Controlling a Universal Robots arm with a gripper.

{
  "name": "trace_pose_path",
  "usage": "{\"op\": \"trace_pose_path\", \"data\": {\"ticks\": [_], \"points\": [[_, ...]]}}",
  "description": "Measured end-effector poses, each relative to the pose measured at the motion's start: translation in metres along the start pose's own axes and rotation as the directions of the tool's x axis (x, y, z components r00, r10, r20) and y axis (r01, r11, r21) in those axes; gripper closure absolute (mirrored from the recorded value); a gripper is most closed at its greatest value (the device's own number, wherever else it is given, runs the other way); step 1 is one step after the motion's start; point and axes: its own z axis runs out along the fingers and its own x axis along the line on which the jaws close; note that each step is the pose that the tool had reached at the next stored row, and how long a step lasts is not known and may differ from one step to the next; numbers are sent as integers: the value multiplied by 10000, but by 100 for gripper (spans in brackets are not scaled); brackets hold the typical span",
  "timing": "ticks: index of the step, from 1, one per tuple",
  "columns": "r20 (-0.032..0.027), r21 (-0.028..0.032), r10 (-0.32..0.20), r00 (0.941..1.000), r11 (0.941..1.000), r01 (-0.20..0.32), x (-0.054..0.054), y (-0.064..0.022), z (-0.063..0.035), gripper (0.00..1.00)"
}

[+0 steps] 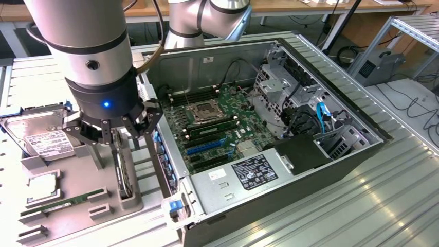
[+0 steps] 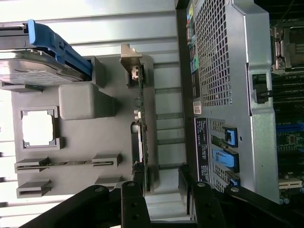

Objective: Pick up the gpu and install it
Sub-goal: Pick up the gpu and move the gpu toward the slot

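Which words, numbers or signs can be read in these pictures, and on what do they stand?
No text reads clearly.
White label on the hard drive: print too small to read.
Black label inside the computer case: blurred, unreadable.
White sticker beside it: too small to read.

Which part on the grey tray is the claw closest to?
The gpu, the thin black card on edge under the open gripper; hard drive, processor and memory stick lie farther off.
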Motion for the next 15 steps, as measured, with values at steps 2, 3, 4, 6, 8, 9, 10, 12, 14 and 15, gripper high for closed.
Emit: {"op": "trace_pose_path", "data": {"ticks": [2, 3, 4, 6, 8, 9, 10, 12, 14, 15], "points": [[0, 0, 0, 10000, 10000, 0, 0, 0, 7, 58], [0, 0, 0, 10000, 10000, 0, 0, 0, 10, 58], [0, 0, 0, 10000, 10000, 0, 1, -1, 12, 58], [0, 0, 0, 10000, 10000, 0, 1, -1, 19, 58], [0, 0, 0, 10000, 10000, 0, 1, -1, 25, 58], [0, 0, 0, 10000, 10000, 0, 1, -1, 28, 58], [0, 0, 0, 10000, 10000, 0, 1, -1, 31, 58], [0, -1, 0, 10000, 10000, 0, 1, -2, 37, 58], [0, 0, 0, 10000, 10000, 0, 1, -2, 41, 58], [0, 0, 0, 10000, 10000, 0, 1, -2, 44, 58]]}}
